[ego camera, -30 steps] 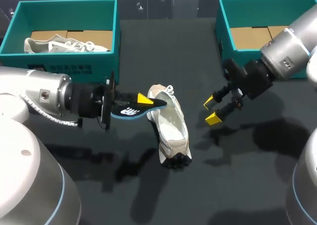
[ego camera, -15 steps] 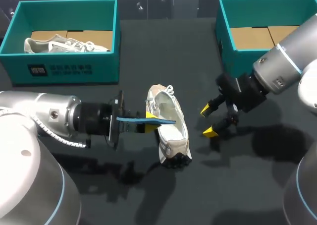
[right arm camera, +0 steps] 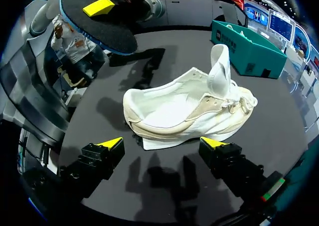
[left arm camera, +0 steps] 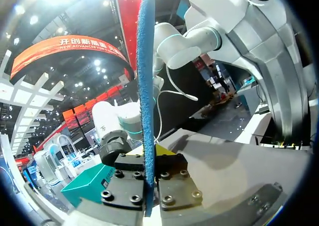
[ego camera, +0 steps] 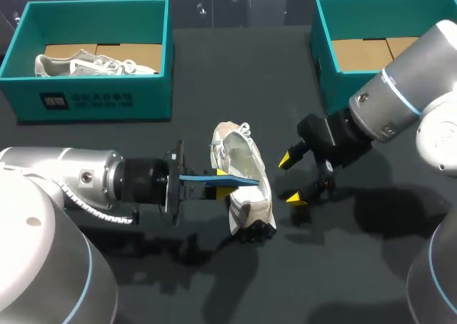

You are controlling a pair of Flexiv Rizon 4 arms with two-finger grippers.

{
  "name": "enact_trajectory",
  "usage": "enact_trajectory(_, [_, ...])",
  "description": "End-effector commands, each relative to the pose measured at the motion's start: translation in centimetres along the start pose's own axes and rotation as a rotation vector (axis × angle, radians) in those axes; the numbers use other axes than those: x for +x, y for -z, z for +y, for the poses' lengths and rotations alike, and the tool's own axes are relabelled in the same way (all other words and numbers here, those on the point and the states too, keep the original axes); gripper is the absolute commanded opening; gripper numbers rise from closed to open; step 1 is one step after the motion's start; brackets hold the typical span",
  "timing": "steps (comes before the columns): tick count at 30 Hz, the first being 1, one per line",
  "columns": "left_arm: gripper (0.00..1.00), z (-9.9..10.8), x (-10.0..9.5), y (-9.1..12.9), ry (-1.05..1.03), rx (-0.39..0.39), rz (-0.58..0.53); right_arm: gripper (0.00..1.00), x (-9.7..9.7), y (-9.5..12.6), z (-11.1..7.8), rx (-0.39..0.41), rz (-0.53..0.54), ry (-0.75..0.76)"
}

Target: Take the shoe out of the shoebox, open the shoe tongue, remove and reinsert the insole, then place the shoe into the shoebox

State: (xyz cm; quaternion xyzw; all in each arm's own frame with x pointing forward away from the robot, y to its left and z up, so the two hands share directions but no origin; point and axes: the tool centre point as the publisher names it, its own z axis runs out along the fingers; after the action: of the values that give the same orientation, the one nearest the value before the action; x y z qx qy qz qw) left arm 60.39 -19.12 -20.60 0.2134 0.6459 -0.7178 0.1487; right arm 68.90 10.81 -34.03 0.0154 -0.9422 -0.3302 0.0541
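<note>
A table (ego camera: 235, 60) with a dark, matte, charcoal-black top fills the scene, seen from above and behind. Its surface looks flat, plain and evenly coloured. Light falls from overhead, laying soft-edged, blacker shadows (ego camera: 400, 195) across the near half of the tabletop, on both sides.

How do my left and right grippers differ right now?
The left gripper is shut on the insole, while the right gripper is open and holds nothing. The left gripper's fingers are clamped together on the thin insole; the right gripper's fingers are spread wide. The left gripper is on one side of the shoe, the right gripper on the opposite side. Both have yellow tips and are close to the shoe.
</note>
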Motion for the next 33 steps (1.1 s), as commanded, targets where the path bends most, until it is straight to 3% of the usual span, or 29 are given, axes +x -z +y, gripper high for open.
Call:
enact_trajectory(1, [0.00,0.5,-0.1,-0.9,0.003,0.001,0.010,1.00,0.4,-1.3,0.4,0.050,-0.008,0.036])
enact_trajectory(11, [0.00,0.5,-0.1,-0.9,0.003,0.001,0.010,1.00,0.4,-1.3,0.4,0.050,-0.008,0.036])
enact_trajectory(18, [0.00,1.8,-0.3,-1.4,0.040,0.016,-0.055,1.00,0.5,-2.7,0.5,0.169,-0.042,0.069])
enact_trajectory(33, [0.00,2.8,0.3,-1.8,0.074,-0.013,-0.069,1.00,-0.3,-3.5,-0.7,0.198,-0.057,0.081])
